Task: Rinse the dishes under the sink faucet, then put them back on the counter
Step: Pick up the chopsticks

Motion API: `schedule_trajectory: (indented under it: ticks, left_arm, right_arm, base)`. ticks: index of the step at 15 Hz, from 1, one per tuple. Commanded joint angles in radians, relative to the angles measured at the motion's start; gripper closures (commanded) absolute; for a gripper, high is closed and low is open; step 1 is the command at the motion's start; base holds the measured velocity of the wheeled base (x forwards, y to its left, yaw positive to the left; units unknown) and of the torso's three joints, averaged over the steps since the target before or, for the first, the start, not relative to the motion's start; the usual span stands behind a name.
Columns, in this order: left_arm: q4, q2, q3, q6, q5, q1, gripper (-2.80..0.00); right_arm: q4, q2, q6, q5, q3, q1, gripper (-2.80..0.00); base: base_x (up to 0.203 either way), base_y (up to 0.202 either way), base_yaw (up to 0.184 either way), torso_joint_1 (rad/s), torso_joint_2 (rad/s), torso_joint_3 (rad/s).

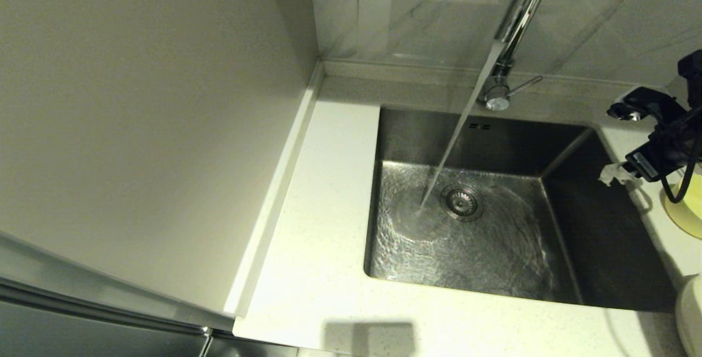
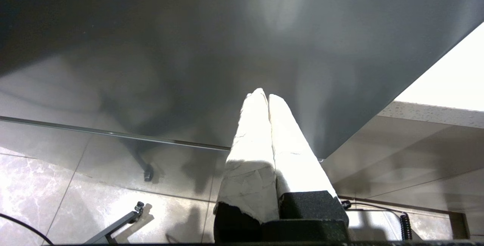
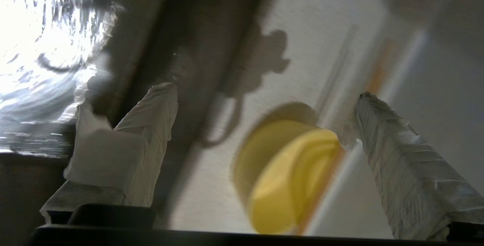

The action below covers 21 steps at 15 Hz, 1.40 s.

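The right gripper point(image 3: 264, 117) hovers with jaws wide and empty above the yellow bowl point(image 3: 287, 178), at the sink's point(image 1: 570, 192) three o'clock; light, slippery, best gripped at its rim.

A grey-veined marble tile wall point(image 1: 592, 11) runs across twelve o'clock behind the sink. At nine o'clock stands a plain matte beige side panel point(image 1: 137, 126). Glossy grey marble floor tiles point(image 2: 45, 185) reflect bright light.
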Motion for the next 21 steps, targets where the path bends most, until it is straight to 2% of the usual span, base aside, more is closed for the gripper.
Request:
schedule_trajectory:
  ticks: [1, 3, 5, 9, 11, 18, 21]
  left_arm:
    - [-0.001, -0.002, 0.000, -0.001, 0.000, 0.000, 0.00]
    - [-0.001, -0.002, 0.000, -0.001, 0.000, 0.000, 0.00]
    - [-0.001, -0.002, 0.000, -0.001, 0.000, 0.000, 0.00]
    - [-0.001, -0.002, 0.000, -0.001, 0.000, 0.000, 0.00]
    - [-0.001, -0.002, 0.000, -0.001, 0.000, 0.000, 0.00]
    - [-0.001, -0.002, 0.000, -0.001, 0.000, 0.000, 0.00]
    - [-0.001, -0.002, 0.000, -0.001, 0.000, 0.000, 0.00]
  right_arm:
    - [-0.031, 0.009, -0.015, -0.046, 0.001, 0.000, -2.80]
    - [-0.132, 0.030, -0.040, -0.126, 0.010, -0.001, -2.80]
    - [-0.182, 0.046, -0.080, -0.136, 0.011, -0.020, -2.80]
    - [-0.265, 0.099, -0.102, -0.151, 0.010, -0.046, -2.80]
    - [-0.324, 0.128, -0.151, -0.160, 0.010, -0.070, -2.80]
    - [-0.345, 0.185, -0.159, -0.160, -0.014, -0.123, -2.80]
    - [-0.345, 0.237, -0.166, -0.160, -0.079, -0.147, -2.80]
  base:
    - [0.000, 0.000, 0.000, 0.000, 0.00, 0.000]
    - [0.000, 0.000, 0.000, 0.000, 0.00, 0.000]
    - [0.000, 0.000, 0.000, 0.000, 0.00, 0.000]
    - [0.000, 0.000, 0.000, 0.000, 0.00, 0.000]
    - [0.000, 0.000, 0.000, 0.000, 0.00, 0.000]
    - [0.000, 0.000, 0.000, 0.000, 0.00, 0.000]
    - [0.000, 0.000, 0.000, 0.000, 0.00, 0.000]
